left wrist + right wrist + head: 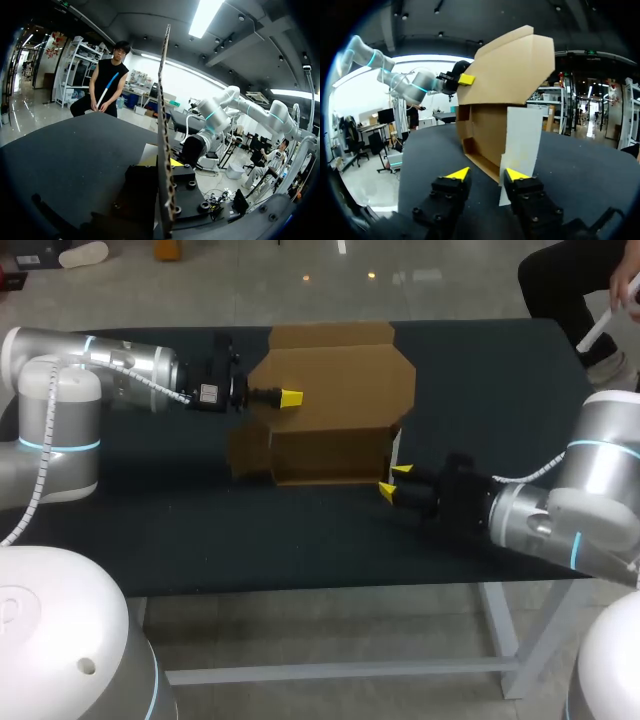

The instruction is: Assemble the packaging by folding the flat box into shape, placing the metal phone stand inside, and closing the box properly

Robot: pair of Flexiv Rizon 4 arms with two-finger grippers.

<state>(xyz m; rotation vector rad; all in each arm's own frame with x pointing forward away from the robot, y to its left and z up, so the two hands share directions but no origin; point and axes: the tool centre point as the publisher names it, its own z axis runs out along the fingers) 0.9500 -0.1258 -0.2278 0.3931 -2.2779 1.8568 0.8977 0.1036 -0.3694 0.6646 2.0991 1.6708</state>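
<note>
Standing mid-frame in the head view on the dark worktop (200, 530), the half-folded cardboard box (330, 450) has its lid (345, 380) raised. The left tool (288, 398) is clamped on the lid's left edge (only one yellow tip shows there). The right tool (392, 482), fingers apart, sits at the box's lower-right corner, just beside the box's white-faced side flap.

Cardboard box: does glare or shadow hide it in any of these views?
Head view: the box on the dark table has a lit lid but a shadowed tray and left flap, no glare. Left wrist view: seen edge-on, it is backlit and looks dark. Right wrist view: plainly lit, its inside slightly shadowed.
</note>
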